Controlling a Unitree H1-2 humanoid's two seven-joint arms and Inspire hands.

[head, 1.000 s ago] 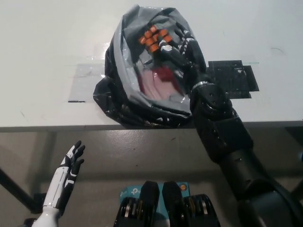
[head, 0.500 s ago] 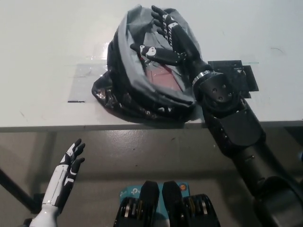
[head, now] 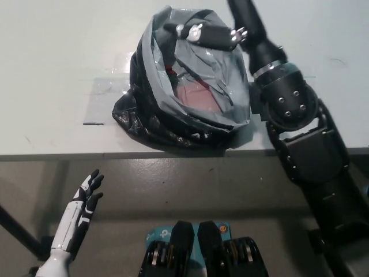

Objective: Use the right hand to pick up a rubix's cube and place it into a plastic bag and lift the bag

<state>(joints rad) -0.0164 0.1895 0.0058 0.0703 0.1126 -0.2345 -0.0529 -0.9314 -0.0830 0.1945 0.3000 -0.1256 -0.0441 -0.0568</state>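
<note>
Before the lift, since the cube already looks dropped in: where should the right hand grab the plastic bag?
Best guess: the far rim of the plastic bag, from above. The mouth gapes upward, its rolled edge standing free there, and the right hand is already well above it. Left hand rests low, in front of the table.
</note>
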